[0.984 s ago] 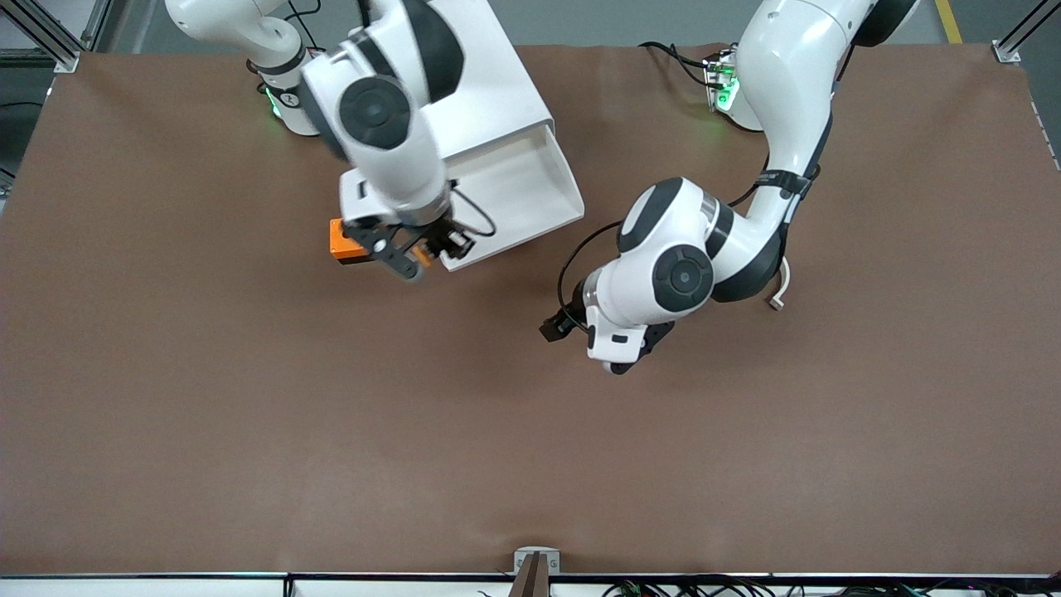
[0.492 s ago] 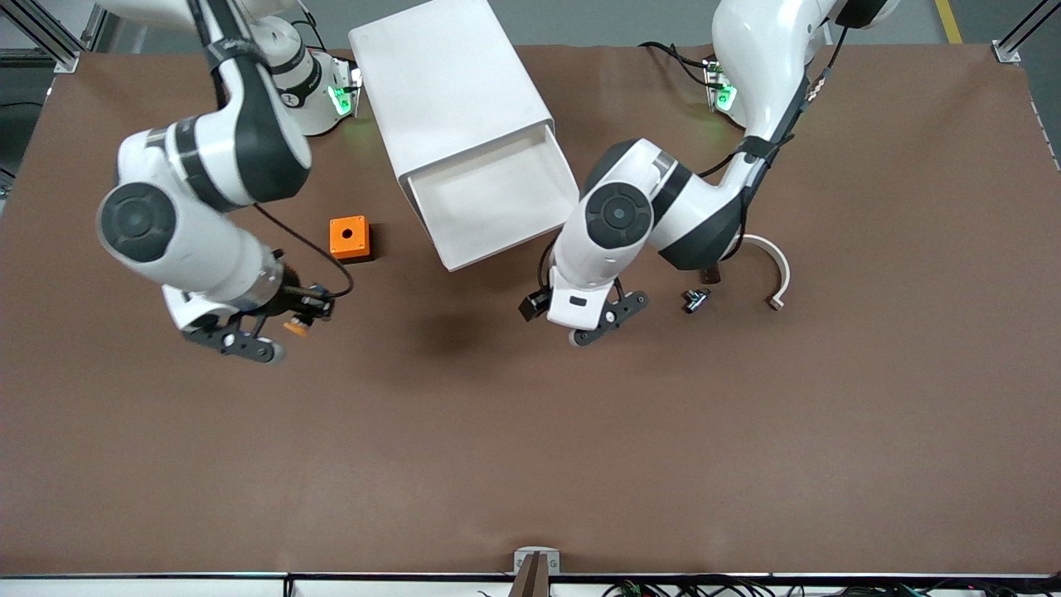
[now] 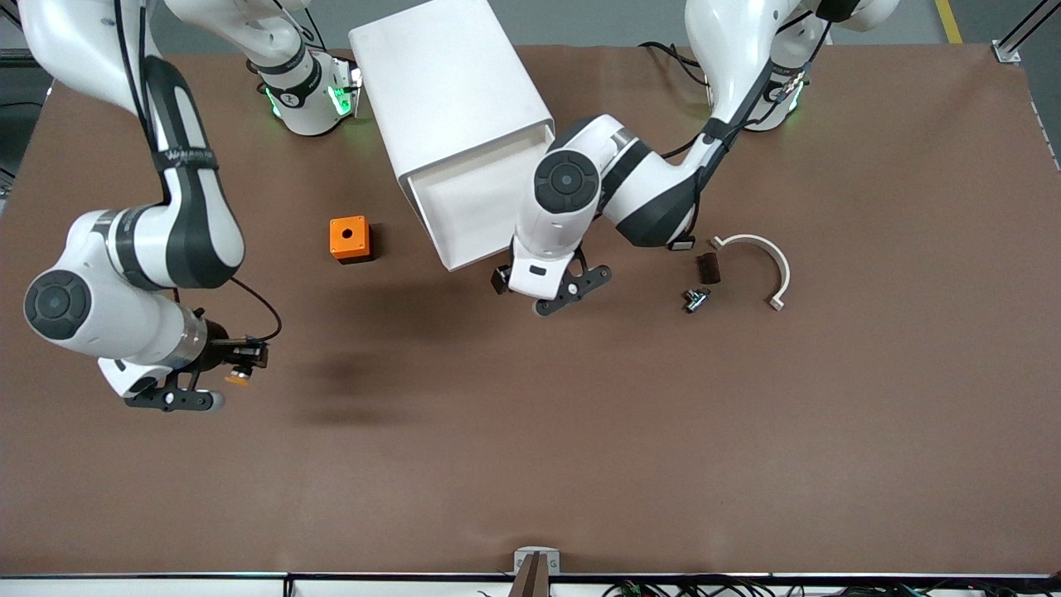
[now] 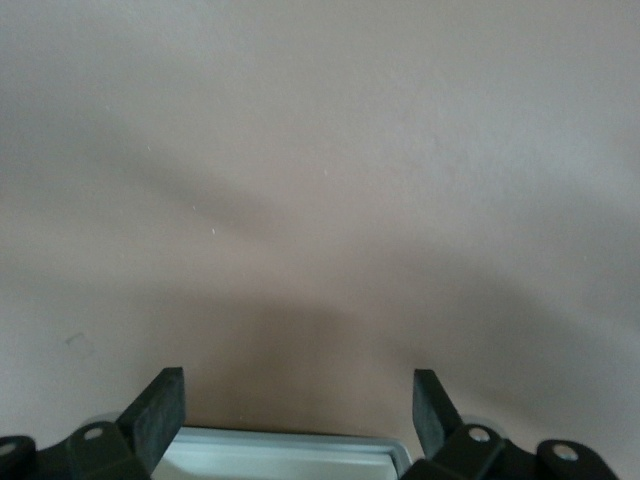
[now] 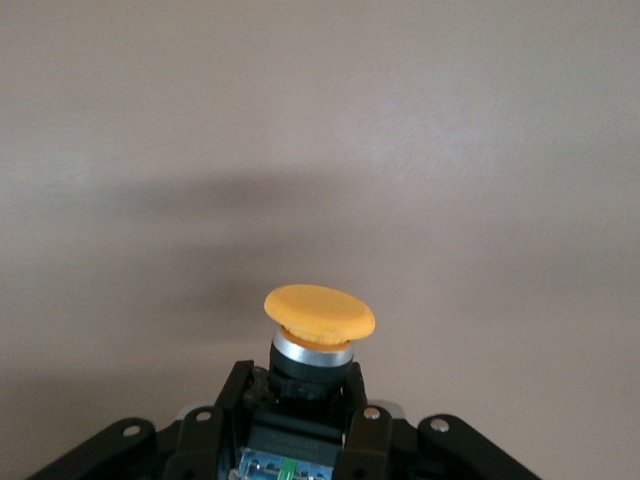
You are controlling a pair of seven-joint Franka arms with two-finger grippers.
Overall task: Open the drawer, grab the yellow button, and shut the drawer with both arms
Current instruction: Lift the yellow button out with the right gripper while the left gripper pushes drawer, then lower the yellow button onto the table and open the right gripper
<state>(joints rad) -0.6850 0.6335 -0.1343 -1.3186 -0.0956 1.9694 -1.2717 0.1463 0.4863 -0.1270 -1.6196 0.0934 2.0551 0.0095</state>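
**A:** Button [image 5: 318, 330] clamped in right gripper [image 3: 217, 383], up over bare table [image 3: 530, 464] toward the right arm's end. Well apart from cabinet [image 3: 452, 83]. Orange cap pointing out past the fingertips, body pinched between the jaws in the right wrist view.

**B:** So only the closing step left, judging by that. Drawer [image 3: 464, 207] pulled out, looks empty where not hidden by the arm. Long axis slanted: front lip down toward the camera and a bit toward the left arm's end.

**A:** Yep. Left gripper [image 3: 557, 290] just off that front lip, jaws spread wide with nothing between. Left wrist view: pale drawer edge [image 4: 285, 450] right under the fingers [image 4: 158, 410], bare table ahead.

**B:** Left arm much nearer then, right one busy holding anyway. Key relation: lip lies on the cabinet side of the jaws, so push probably has to run along the slant, up and toward the right arm's base. Push off-axis and likely a jam, or the whole cabinet sliding.

**A:** Orange cube [image 3: 349, 239] beside the drawer, toward the right arm's end, out of the push path. Bracket [image 3: 758, 261] and small parts [image 3: 696, 298] toward the left arm's end, also out of it.
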